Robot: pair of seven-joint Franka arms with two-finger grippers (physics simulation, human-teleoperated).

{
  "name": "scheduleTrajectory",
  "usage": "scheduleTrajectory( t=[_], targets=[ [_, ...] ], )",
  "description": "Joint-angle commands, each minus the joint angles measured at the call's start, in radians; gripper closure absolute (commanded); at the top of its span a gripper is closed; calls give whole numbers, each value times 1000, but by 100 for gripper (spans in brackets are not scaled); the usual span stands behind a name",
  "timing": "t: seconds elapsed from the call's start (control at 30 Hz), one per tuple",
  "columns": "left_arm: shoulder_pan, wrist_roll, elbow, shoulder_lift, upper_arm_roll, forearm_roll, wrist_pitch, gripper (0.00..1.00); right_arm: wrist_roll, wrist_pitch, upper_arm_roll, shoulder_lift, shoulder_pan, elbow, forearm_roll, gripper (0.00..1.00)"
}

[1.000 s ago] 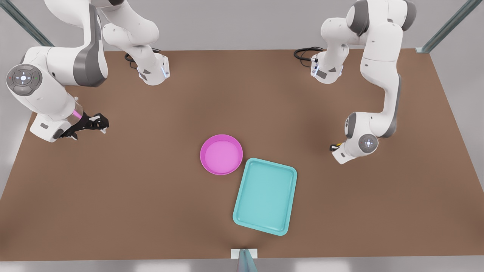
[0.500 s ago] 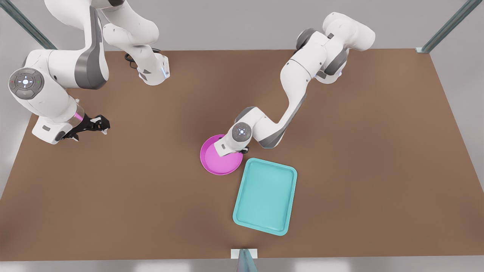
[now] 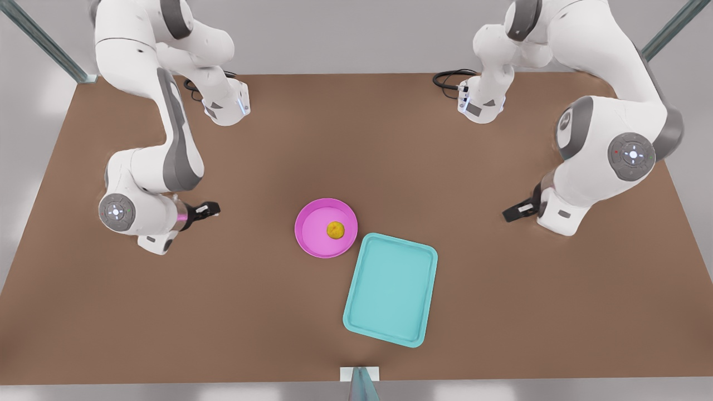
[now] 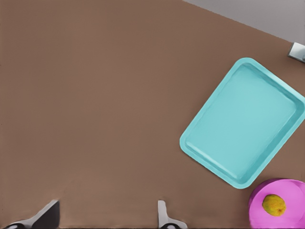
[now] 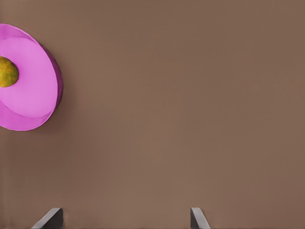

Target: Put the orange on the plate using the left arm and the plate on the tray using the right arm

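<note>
The orange (image 3: 335,229) lies inside the pink plate (image 3: 312,223), right of its middle in the front view. The plate rests on the table, its rim next to a corner of the teal tray (image 3: 390,289). My left gripper (image 3: 509,214) hangs open and holds nothing at the front view's right, far from the plate. My right gripper (image 3: 211,210) is open at the front view's left, pointing toward the plate with a wide gap of table between them. The left wrist view has the tray (image 4: 243,121), plate (image 4: 295,212) and orange (image 4: 274,205). The right wrist view has the plate (image 5: 33,90) and orange (image 5: 7,71).
The brown table (image 3: 223,312) spreads wide around the plate and tray. A small metal bracket (image 3: 360,374) stands at the front edge. Both arm bases and a black cable (image 3: 448,78) sit along the far edge.
The left arm carried the orange to the plate, let it go there and drew back to the front view's right. The right arm swung in from the table's far left toward the plate.
</note>
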Motion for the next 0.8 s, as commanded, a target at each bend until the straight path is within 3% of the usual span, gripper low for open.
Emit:
scheduleTrajectory(
  t=[0.0, 0.07, 0.23, 0.67, 0.7, 0.73, 0.77],
  targets=[
    [98, 345, -161, -145, -132, 114, -37, 0, -10, 204, 1, 26, 19, -66, 168, 0],
    [98, 362, -102, -119, -129, 119, -132, 0, -12, 302, 8, 54, 81, -111, 240, 0],
    [108, 365, -72, -116, -116, 111, -152, 0, 2, 631, 6, 203, 184, -148, 326, 0],
    [108, 365, -70, -120, -109, 105, -182, 0, -9, 637, 46, 342, 260, -117, 424, 0],
    [108, 365, -72, -119, -110, 106, -182, 0, -10, 635, 47, 342, 260, -117, 423, 6],
    [108, 365, -70, -119, -109, 106, -182, 0, -10, 635, 49, 344, 260, -117, 423, 20],
    [108, 365, -70, -119, -109, 106, -180, 0, -10, 635, 52, 346, 260, -117, 423, 25]
  ],
)
